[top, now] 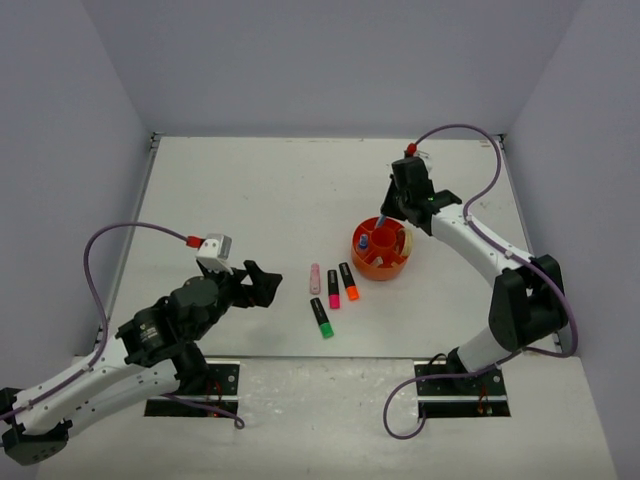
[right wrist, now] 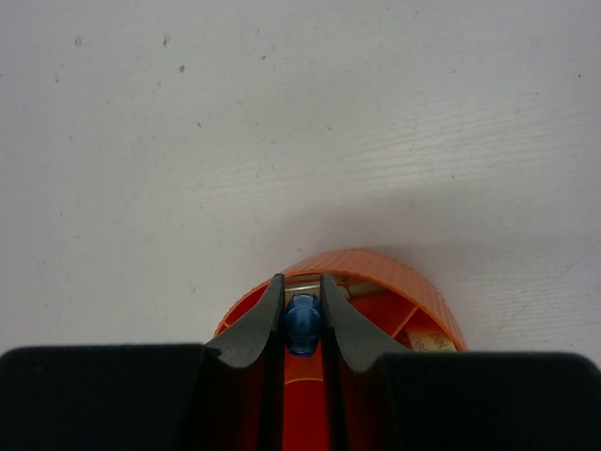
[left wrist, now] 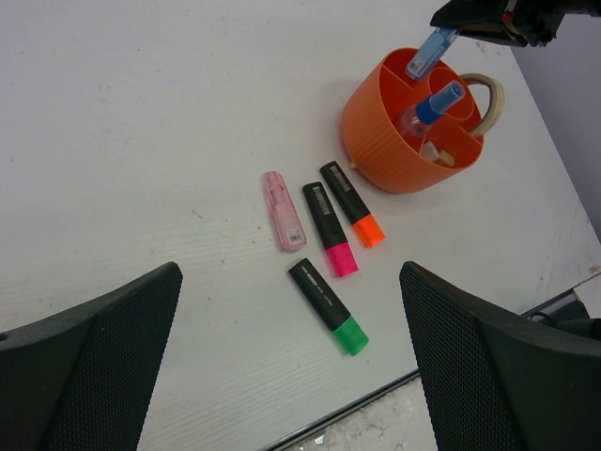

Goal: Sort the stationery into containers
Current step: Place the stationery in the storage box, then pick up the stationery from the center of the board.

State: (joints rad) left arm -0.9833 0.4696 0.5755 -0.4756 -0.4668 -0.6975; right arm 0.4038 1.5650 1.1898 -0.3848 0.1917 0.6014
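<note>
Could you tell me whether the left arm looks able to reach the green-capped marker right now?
Probably yes: the left claw stands open, pointing at the green-capped marker, and nothing lies between them.

The organiser (left wrist: pixel 376 141) is orange, one black marker (left wrist: pixel 324 303) green-capped.

No txt legible (marker (left wrist: pixel 327 228) print blurred)
</note>
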